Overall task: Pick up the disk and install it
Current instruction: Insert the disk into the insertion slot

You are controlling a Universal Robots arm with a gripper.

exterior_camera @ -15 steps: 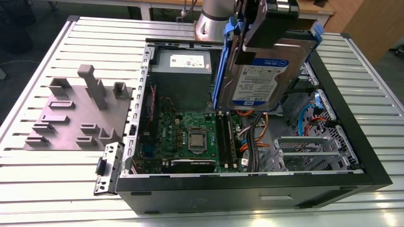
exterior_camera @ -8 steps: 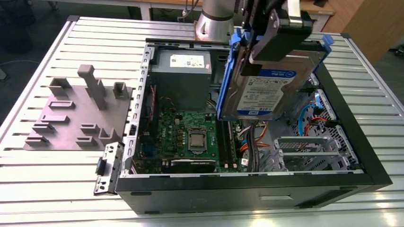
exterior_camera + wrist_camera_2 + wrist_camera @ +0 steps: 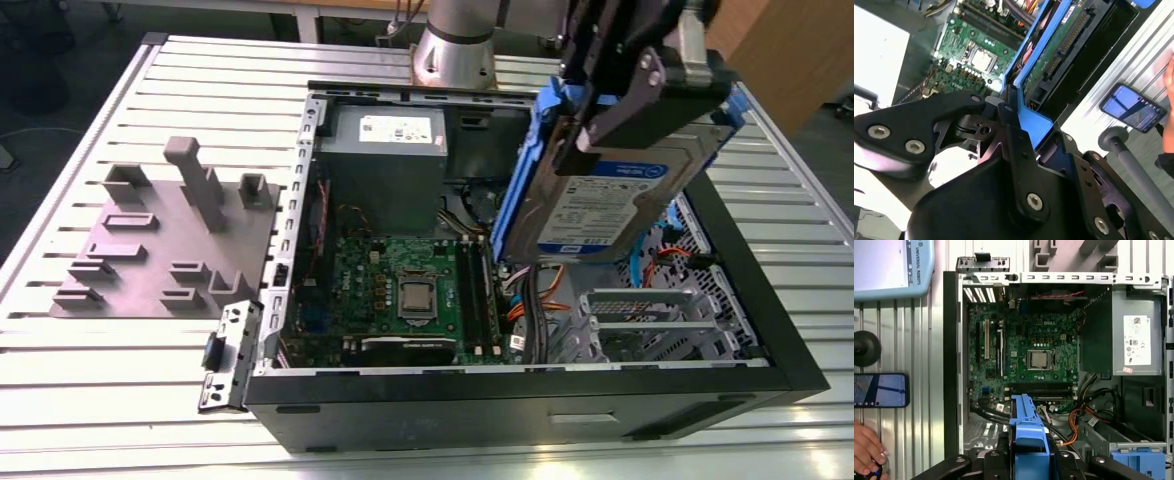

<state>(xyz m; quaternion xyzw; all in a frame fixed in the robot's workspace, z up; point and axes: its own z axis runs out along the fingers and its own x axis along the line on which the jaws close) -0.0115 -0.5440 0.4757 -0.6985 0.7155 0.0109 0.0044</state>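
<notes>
Above the open computer case (image 3: 747,330), the hand (image 3: 627,110) clamps the disk (image 3: 607,200).

A workshop corner with a ribbed metal desk under even light.

The desk (image 3: 107,390) is made of pale aluminium slats that run across it, and the light on it is soft, with no hard shadows. In the exterior view, dark floor (image 3: 40,110) shows beyond the desk on the exterior view's left, with a black cable lying on it. At the far edge stand pale legs of other furniture (image 3: 314,18). On the exterior view's right there is a brown wooden panel (image 3: 787,60). A grey moulded fixture plate (image 3: 160,250) lies on the slats.
</notes>
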